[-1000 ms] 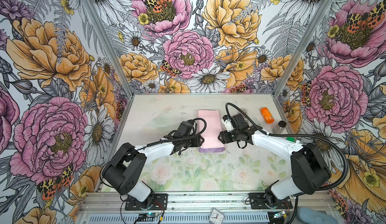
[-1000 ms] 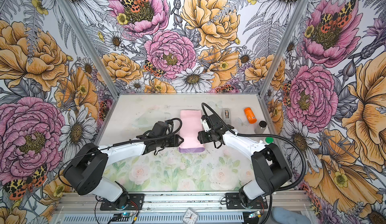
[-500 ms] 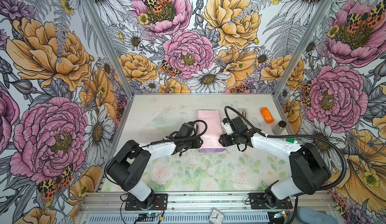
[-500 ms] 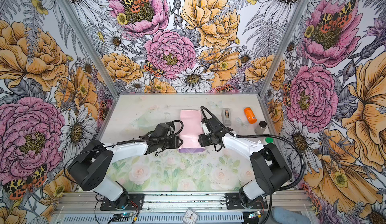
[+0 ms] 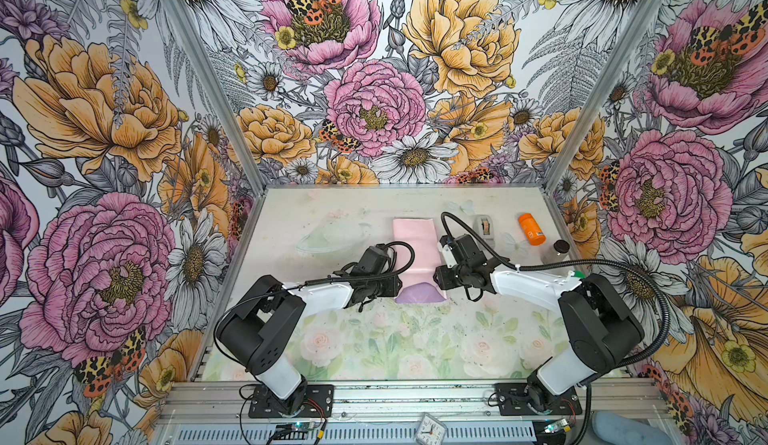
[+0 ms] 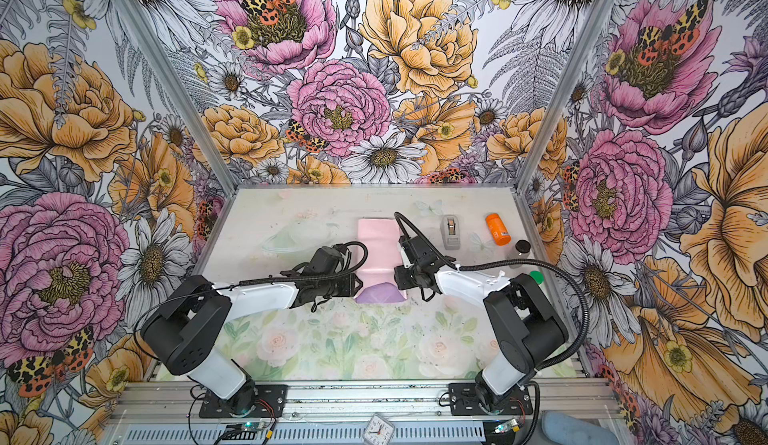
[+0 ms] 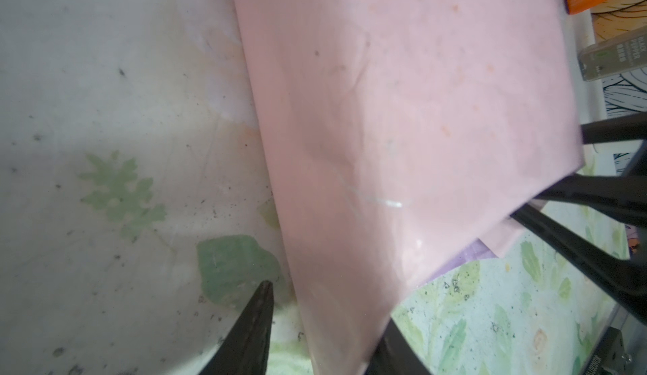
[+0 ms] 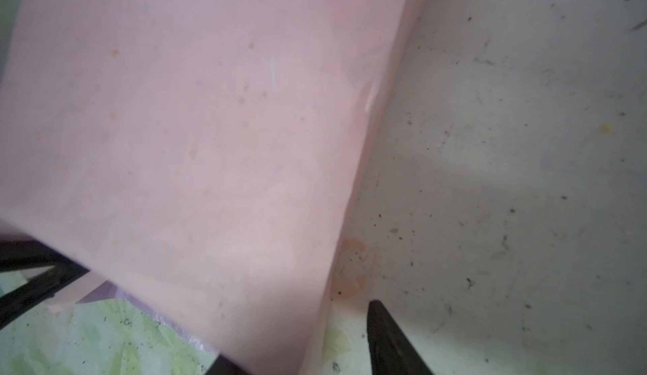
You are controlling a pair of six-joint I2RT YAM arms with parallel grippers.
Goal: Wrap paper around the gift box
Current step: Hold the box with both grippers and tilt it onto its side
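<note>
Step in hand, my read: folding the side flaps at the near end of the paper (image 5: 415, 247). It lies pale-pink face up as a long strip on the table (image 5: 332, 214). Its lilac face shows only at the near end (image 5: 417, 296).

Gift box: not visible in any view. Probably under the raised near end of the paper, but can't confirm.

Left gripper (image 5: 395, 288) is at the paper's left edge, near end. Jaws are partly open and straddle the edge, one finger (image 7: 252, 327) on the bare table with a gap to the sheet. Nothing clamped.

Right gripper (image 5: 437, 277) mirrors it on the paper's right edge. One finger (image 8: 385, 338) is clear of the sheet, nothing gripped.

Next move calls for both to pinch evenly and fold inward together. An uneven pull would probably skew the sheet off the box.

Clutter, all right of the paper:
- grey tape dispenser (image 5: 484, 229), nearest
- orange bottle (image 5: 532, 229), beyond it
- dark-capped jar (image 5: 561, 249), farthest

The right arm's cable loops over the paper's right edge and could snag.
</note>
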